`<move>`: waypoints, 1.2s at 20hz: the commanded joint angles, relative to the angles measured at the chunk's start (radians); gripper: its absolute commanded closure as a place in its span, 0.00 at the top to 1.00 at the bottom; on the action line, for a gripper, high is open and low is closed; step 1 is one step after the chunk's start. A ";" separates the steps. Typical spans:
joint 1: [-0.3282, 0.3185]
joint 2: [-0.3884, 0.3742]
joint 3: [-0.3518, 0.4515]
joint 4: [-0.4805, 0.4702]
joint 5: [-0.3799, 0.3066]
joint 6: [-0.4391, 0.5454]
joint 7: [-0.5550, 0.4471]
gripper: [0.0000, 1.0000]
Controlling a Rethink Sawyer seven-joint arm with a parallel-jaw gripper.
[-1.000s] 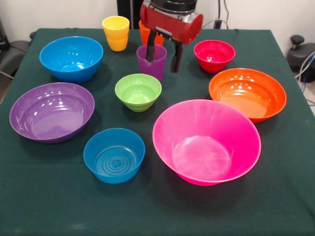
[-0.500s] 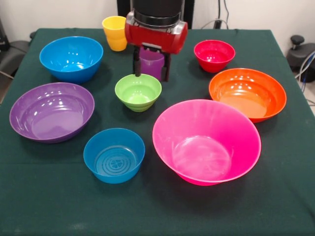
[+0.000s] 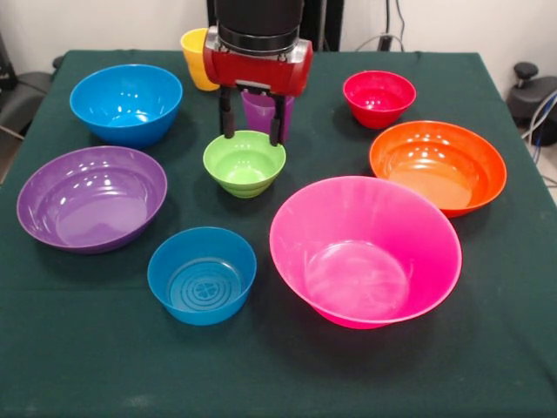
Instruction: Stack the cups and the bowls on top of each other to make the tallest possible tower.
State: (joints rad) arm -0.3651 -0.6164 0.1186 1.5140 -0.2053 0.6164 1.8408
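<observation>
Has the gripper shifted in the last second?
Yes. The gripper has moved toward picture-left and nearer the camera, from beside the red bowl to the green bowl.

Dark green tablecloth (image 3: 78, 366), white wall (image 3: 96, 22) behind, cables (image 3: 544, 113) at right.

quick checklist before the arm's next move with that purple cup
1. Gripper astride the purple cup, open: not ok, open but in front of the cup.
2. Cup gripped: not ok, fingers apart.
3. Cup upright: ok.
4. Green bowl upright and empty, ready to take the cup: ok.
5. Yellow cup apart from the arm: cannot tell, partly hidden behind it.
6. Red bowl off to the side: ok.
</observation>
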 commanded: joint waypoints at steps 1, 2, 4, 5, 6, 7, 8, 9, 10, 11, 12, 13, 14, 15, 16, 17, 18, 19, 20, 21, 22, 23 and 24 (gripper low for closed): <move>0.008 0.023 0.108 0.069 -0.067 0.020 -0.122 1.00; 0.012 0.020 0.103 0.082 -0.065 0.010 -0.097 1.00; 0.023 0.018 0.090 0.102 -0.062 -0.014 -0.052 1.00; 0.023 0.019 0.090 0.110 -0.060 -0.024 -0.042 1.00; 0.024 0.020 0.090 0.118 -0.058 -0.034 -0.032 1.00; 0.026 0.018 0.090 0.129 -0.059 -0.045 -0.024 1.00; 0.030 0.017 0.087 0.135 -0.055 -0.049 -0.012 1.00; 0.033 0.013 0.084 0.143 -0.049 -0.047 0.000 1.00; 0.038 0.008 0.080 0.150 -0.047 -0.050 0.010 1.00; 0.042 0.003 0.078 0.157 -0.045 -0.054 0.017 1.00; 0.043 -0.001 0.078 0.163 -0.043 -0.056 0.021 1.00; 0.042 -0.005 0.079 0.171 -0.040 -0.058 0.023 1.00; 0.043 -0.007 0.077 0.174 -0.039 -0.058 0.026 1.00; 0.039 -0.008 0.079 0.177 -0.038 -0.061 0.024 1.00; 0.038 -0.007 0.078 0.177 -0.037 -0.060 0.024 1.00; 0.035 -0.005 0.078 0.175 -0.038 -0.060 0.020 1.00; 0.032 -0.002 0.078 0.173 -0.038 -0.059 0.018 1.00; 0.030 0.002 0.078 0.169 -0.040 -0.060 0.015 1.00; 0.029 0.004 0.078 0.167 -0.041 -0.060 0.013 1.00; 0.026 0.008 0.079 0.162 -0.042 -0.061 0.010 1.00; 0.026 0.010 0.079 0.160 -0.040 -0.059 0.011 1.00; 0.028 0.013 0.077 0.155 -0.041 -0.062 0.014 1.00; 0.029 0.013 0.075 0.155 -0.038 -0.063 0.021 1.00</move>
State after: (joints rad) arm -0.3495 -0.6237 0.1277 1.6429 -0.2078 0.6160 1.8408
